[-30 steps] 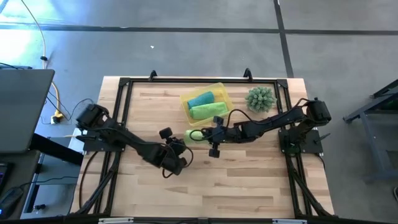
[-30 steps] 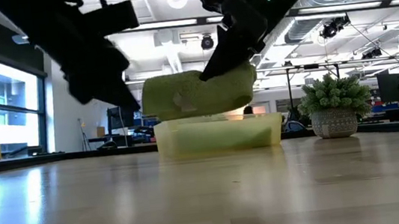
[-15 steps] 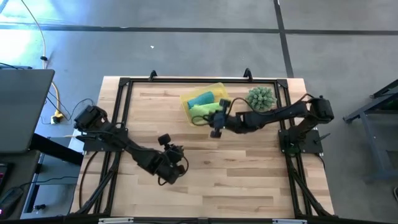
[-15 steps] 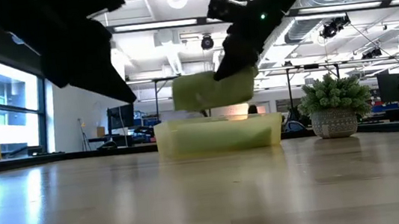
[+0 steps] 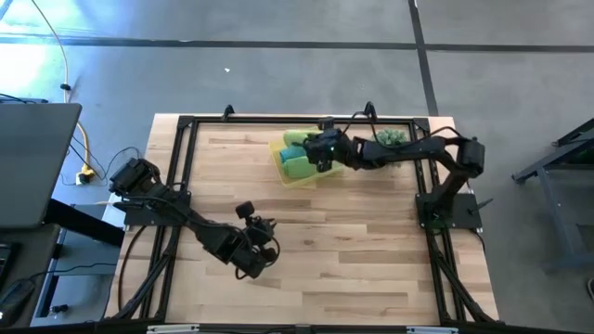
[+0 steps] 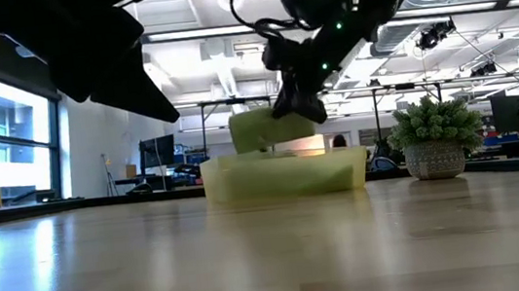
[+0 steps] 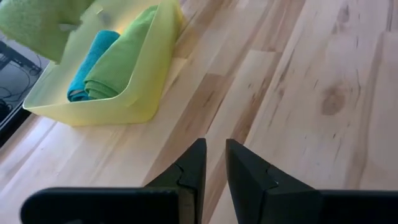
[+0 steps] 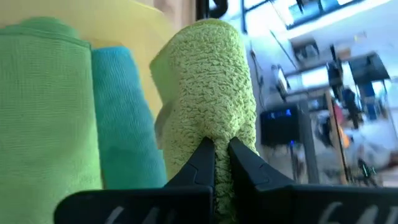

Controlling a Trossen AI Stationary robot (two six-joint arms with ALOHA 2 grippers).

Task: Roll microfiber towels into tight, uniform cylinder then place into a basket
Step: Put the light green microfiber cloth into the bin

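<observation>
The yellow basket (image 5: 308,179) stands at the table's far middle. A teal rolled towel (image 7: 93,62) and a lime-green rolled towel (image 7: 121,56) lie side by side in it. My right gripper (image 5: 320,151) hangs over the basket, shut on another lime-green rolled towel (image 6: 260,129), which also shows in the right wrist view (image 8: 211,81). My left gripper (image 7: 213,165) hovers over bare wood near the table's middle (image 5: 258,255). It is open by a narrow gap, with nothing between its fingers. My right gripper pinches the near end of the rolled lime-green towel (image 8: 217,134) between its two fingers (image 8: 200,163). The fingers slant down from the table's right side and lie along the roll, which reaches on past the fingertips. The roll hangs clear above the basket's rim (image 6: 281,160), slightly tilted.
A spiky green plant in a pot (image 6: 435,135) stands just right of the basket, partly under my right arm (image 5: 399,153). A black frame (image 5: 186,125) runs around the tabletop. Bare wood (image 5: 371,250) lies across the near half.
My right gripper has carried the lime-green roll from the table's middle toward the far edge, until it hangs over the basket, and its wrist has rolled on the way. The roll has stayed lifted clear. My left gripper has drifted a little toward the near edge.
</observation>
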